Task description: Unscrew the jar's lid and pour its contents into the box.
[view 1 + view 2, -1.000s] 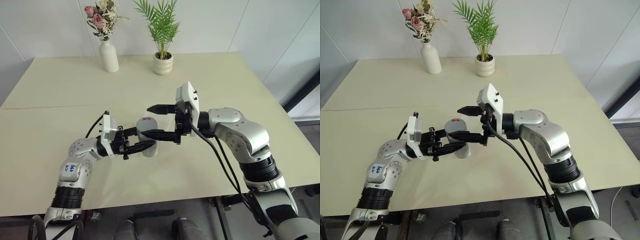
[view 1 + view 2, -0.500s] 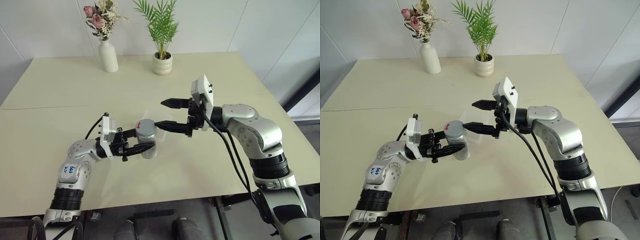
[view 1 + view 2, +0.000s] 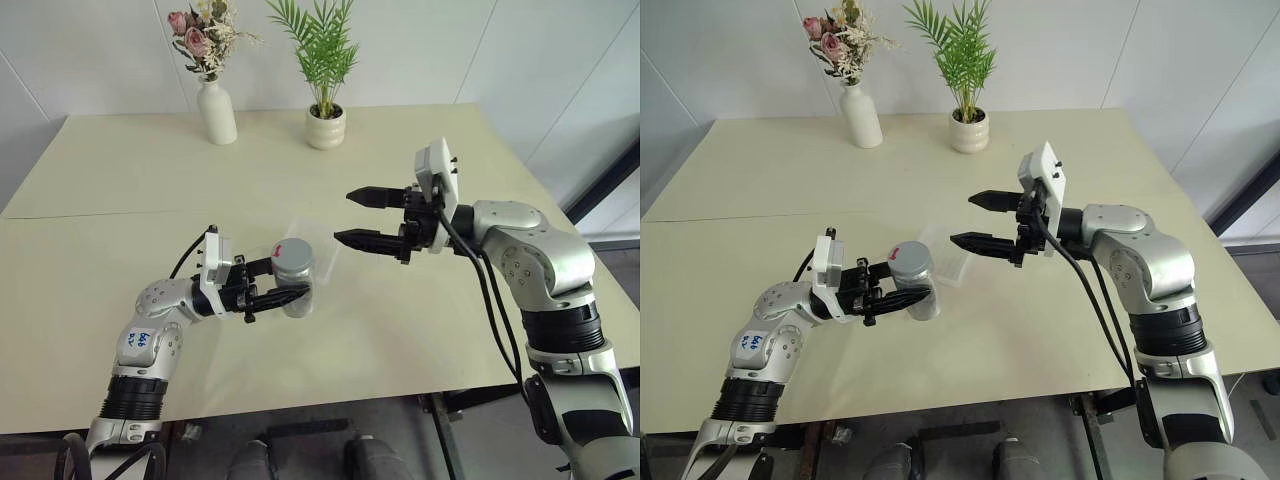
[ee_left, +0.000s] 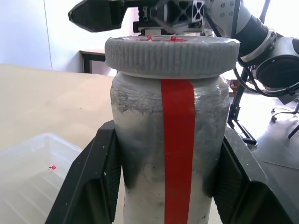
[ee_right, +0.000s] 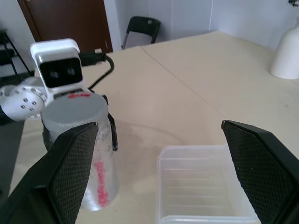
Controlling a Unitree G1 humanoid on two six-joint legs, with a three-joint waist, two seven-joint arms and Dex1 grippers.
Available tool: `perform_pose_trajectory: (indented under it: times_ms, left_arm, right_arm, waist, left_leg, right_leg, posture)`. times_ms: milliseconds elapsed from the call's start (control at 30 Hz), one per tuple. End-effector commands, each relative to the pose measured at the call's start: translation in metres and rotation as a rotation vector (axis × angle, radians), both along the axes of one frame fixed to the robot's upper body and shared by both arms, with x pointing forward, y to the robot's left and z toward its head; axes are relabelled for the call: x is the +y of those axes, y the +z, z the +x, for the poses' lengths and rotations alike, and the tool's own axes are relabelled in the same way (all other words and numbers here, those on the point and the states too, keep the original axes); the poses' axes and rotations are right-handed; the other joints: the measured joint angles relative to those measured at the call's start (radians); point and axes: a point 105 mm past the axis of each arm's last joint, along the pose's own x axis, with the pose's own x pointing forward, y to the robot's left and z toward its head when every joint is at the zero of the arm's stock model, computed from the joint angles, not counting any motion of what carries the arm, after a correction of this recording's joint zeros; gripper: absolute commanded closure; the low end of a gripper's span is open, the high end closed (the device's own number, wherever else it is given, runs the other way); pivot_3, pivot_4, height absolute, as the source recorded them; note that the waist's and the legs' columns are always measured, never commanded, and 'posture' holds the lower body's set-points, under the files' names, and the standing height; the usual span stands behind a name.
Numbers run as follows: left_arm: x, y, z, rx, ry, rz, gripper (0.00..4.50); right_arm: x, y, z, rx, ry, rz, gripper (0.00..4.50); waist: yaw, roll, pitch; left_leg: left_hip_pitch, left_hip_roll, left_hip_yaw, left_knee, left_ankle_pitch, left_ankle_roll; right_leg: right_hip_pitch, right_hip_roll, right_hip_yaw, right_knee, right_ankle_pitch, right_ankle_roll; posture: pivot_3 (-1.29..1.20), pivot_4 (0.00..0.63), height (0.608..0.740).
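Observation:
The jar (image 3: 295, 285), clear with a red strip on its side (image 4: 177, 154), is held upright just above the table, and my left gripper (image 3: 287, 293) is shut on its body. Its grey ribbed lid (image 4: 170, 50) sits on top of it. The contents are hidden behind the cloudy wall. My right gripper (image 3: 345, 215) hangs open a short way to the right of the lid and a little higher, pointing at it and touching nothing. The box (image 3: 948, 260), a clear shallow tray, lies on the table just behind the jar, below the right fingers (image 5: 254, 163).
At the table's far edge stand a white vase of flowers (image 3: 218, 112) and a white pot with a green plant (image 3: 326, 127). The cream table (image 3: 120, 210) has bare room to the left and right of my arms.
My right gripper, open throughout, has drawn back to the right and slightly up, away from the lid it stood around. The left gripper and jar have stayed put.

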Motion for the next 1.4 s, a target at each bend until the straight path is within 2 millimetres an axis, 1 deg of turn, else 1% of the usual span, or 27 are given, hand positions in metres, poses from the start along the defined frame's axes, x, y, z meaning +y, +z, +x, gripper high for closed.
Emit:
perform_pose_trajectory:
  times_ms: [33, 133, 233, 300, 700, 967, 1400]
  left_arm:
    - [-0.001, 0.012, -0.004, -0.059, -0.014, -0.010, 2.35]
    - [-0.002, 0.011, -0.004, -0.058, -0.016, -0.011, 2.35]
    - [-0.002, 0.011, -0.005, -0.057, -0.018, -0.012, 2.35]
    - [-0.002, 0.011, -0.005, -0.056, -0.019, -0.013, 2.35]
    - [-0.004, 0.011, -0.006, -0.053, -0.019, -0.020, 2.35]
    - [-0.004, 0.011, -0.006, -0.055, -0.019, -0.018, 2.35]
    - [-0.003, 0.012, -0.006, -0.057, -0.020, -0.015, 2.35]
  right_arm:
    - [0.026, 0.007, -0.028, -0.032, 0.129, 0.023, 0.04]
    - [0.038, 0.001, -0.036, -0.016, 0.162, 0.012, 0.04]
    - [0.052, -0.005, -0.037, -0.010, 0.173, -0.004, 0.04]
    - [0.057, -0.007, -0.035, -0.011, 0.171, -0.012, 0.04]
    - [0.066, -0.014, -0.024, -0.013, 0.125, -0.054, 0.04]
    - [0.065, -0.014, -0.022, -0.008, 0.111, -0.049, 0.04]
    - [0.050, -0.014, -0.019, -0.002, 0.089, -0.049, 0.04]
  waist:
    - [-0.002, 0.000, 0.000]
    - [0.001, 0.000, 0.000]
    - [0.002, 0.000, 0.000]
    - [0.002, 0.000, 0.000]
    - [0.002, 0.000, 0.000]
    - [0.002, 0.000, 0.000]
    - [0.002, 0.000, 0.000]
  left_leg:
    - [0.000, 0.000, 0.000, 0.000, 0.000, 0.000]
    - [0.000, 0.000, 0.000, 0.000, 0.000, 0.000]
    - [0.000, -0.001, 0.000, 0.001, 0.000, 0.000]
    - [0.000, -0.001, 0.000, 0.001, 0.000, 0.000]
    - [0.000, 0.000, 0.000, 0.001, 0.000, 0.000]
    - [0.000, 0.000, 0.000, 0.001, 0.000, 0.000]
    - [0.000, 0.000, 0.000, 0.001, 0.000, 0.000]
  right_leg:
    - [0.000, 0.000, 0.000, 0.000, 0.000, 0.000]
    - [0.000, 0.000, 0.000, 0.000, 0.000, 0.000]
    - [0.000, -0.001, 0.000, 0.000, 0.000, 0.000]
    - [0.000, -0.001, 0.000, 0.000, 0.000, 0.000]
    - [0.000, 0.000, 0.000, 0.000, 0.000, 0.000]
    - [0.000, 0.000, 0.000, 0.000, 0.000, 0.000]
    - [0.000, 0.000, 0.000, 0.000, 0.000, 0.000]
  posture:
    - [0.00, 0.150, 0.740]
    - [0.00, 0.150, 0.740]
    - [0.00, 0.150, 0.740]
    - [0.00, 0.150, 0.740]
    - [0.00, 0.150, 0.740]
    - [0.00, 0.150, 0.740]
    - [0.00, 0.150, 0.740]
